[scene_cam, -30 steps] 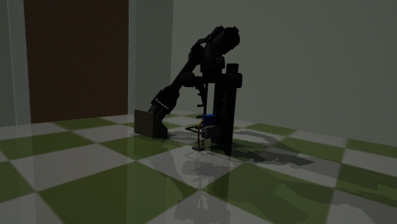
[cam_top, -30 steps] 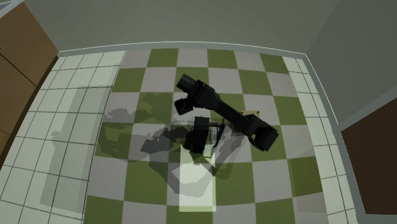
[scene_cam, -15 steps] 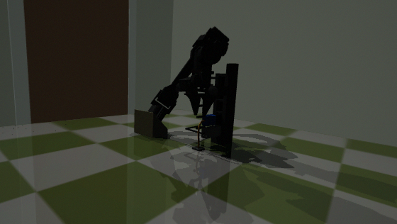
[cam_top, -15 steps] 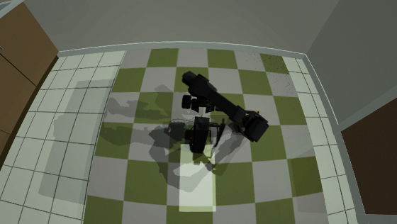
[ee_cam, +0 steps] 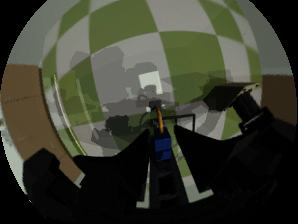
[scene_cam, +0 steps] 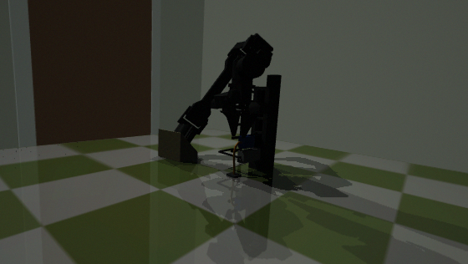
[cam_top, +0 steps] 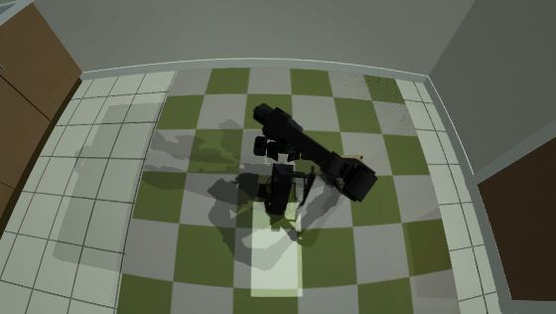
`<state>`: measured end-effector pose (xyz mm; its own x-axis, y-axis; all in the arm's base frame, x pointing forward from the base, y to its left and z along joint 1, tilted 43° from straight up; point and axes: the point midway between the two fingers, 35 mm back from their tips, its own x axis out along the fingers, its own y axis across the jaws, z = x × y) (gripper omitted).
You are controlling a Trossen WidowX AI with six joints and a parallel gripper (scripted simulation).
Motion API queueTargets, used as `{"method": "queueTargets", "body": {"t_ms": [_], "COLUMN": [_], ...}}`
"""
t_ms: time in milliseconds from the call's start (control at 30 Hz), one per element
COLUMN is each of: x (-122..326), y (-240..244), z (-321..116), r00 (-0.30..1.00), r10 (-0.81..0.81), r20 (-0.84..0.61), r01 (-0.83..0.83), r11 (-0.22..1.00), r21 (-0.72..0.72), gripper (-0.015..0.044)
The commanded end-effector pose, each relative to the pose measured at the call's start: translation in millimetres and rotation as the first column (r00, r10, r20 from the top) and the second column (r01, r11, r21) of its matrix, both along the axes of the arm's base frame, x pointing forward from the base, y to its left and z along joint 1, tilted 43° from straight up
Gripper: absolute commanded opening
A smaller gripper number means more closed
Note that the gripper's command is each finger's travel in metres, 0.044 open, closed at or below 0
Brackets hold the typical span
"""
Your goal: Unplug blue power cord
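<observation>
While the arm hangs over the upright power strip [scene_cam: 269, 125], its gripper [scene_cam: 237, 133] points straight down, jaws part-open and empty, just above the blue plug [scene_cam: 247, 139], which sits seated low in the strip's face. My worry: descend slightly off-line and a finger could jab the strip, or pinch the orange cord [scene_cam: 236, 151] instead.

— What carries my rig?
— A green-and-grey checkered floor [cam_top: 218, 248]. My arm's base [scene_cam: 175, 146] sits on it at three o'clock of the upright black power strip [scene_cam: 272, 125] at centre.
</observation>
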<state>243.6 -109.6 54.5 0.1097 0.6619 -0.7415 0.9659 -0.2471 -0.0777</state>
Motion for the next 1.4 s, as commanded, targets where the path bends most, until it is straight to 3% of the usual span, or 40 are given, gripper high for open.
{"method": "queueTargets", "body": {"t_ms": [0, 967, 1100, 1367], "x": [2.1, 7.1, 6.7, 6.7], "y": [5.8, 27.6, 25.5, 25.5], "z": [6.7, 10.4, 11.3, 11.3], "r00": [1.000, 1.000, 1.000, 1.000], "r10": [-0.003, -0.003, 0.001, 0.001], "r20": [0.004, 0.005, 0.004, 0.004], "r01": [0.003, 0.003, -0.001, -0.001], "r11": [1.000, 1.000, 1.000, 1.000], "r21": [0.002, 0.004, -0.001, -0.001], "gripper": [0.0160, 0.0160, 0.0055, 0.0002]}}
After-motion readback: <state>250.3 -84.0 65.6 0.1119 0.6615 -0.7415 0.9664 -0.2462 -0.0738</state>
